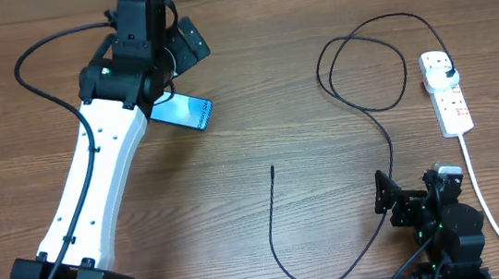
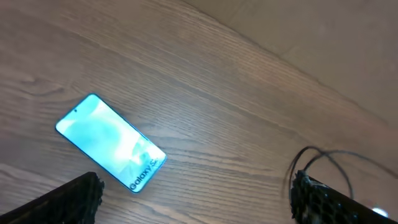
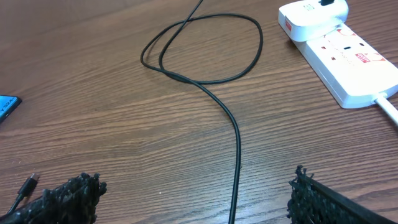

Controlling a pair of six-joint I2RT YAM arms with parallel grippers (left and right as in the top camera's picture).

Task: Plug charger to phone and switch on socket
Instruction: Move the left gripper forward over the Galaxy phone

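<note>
The phone (image 1: 187, 112) lies flat on the wooden table with its cyan screen up; it also shows in the left wrist view (image 2: 112, 143). My left gripper (image 1: 187, 44) is open and empty, hovering just beyond the phone (image 2: 199, 208). The charger cable (image 1: 391, 157) runs from its plug (image 1: 444, 67) on the far end of the socket (image 1: 450, 100), through a loop, to its free tip (image 1: 272, 167) mid-table. My right gripper (image 1: 415, 189) is open and empty, with the cable (image 3: 237, 137) lying on the table beneath it. The socket (image 3: 348, 62) is ahead on the right.
The socket's thick white cord (image 1: 483, 198) runs down the right side past my right arm. The cable's loop (image 3: 205, 46) lies left of the socket. The connector tip (image 3: 28, 185) and a corner of the phone (image 3: 6, 106) show at the left edge.
</note>
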